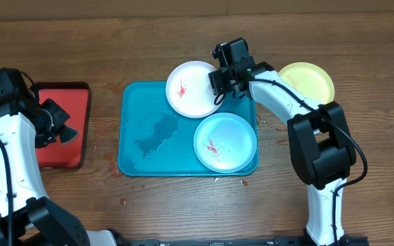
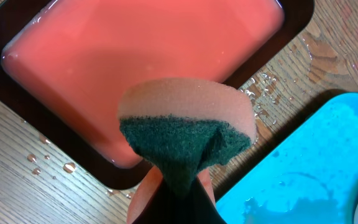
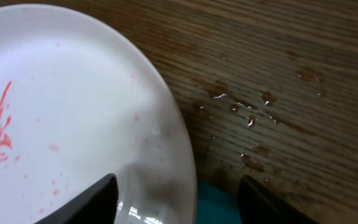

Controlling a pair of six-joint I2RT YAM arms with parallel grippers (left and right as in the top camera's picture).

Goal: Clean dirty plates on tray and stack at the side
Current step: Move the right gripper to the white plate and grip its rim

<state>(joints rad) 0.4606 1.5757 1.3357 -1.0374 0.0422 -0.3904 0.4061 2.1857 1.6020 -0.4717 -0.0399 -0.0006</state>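
Right wrist: right pincer (image 3: pixel 178 186) apart, straddling white plate (image 3: pixel 61 112) rim, 3 o'clock. Likely light, stiff, slick; grip there. Left pincer (image 2: pixel 178 205) clamps sponge (image 2: pixel 185 118).

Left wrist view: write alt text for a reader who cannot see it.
The left gripper pinches a sponge, green scouring face toward the camera, over a dark-rimmed red tray of pinkish liquid. A corner of the teal tray shows at lower right; water droplets dot the wooden table.

Light: bright, even | shadows: soft | glare: white plate (image 3: pixel 73 124) rim
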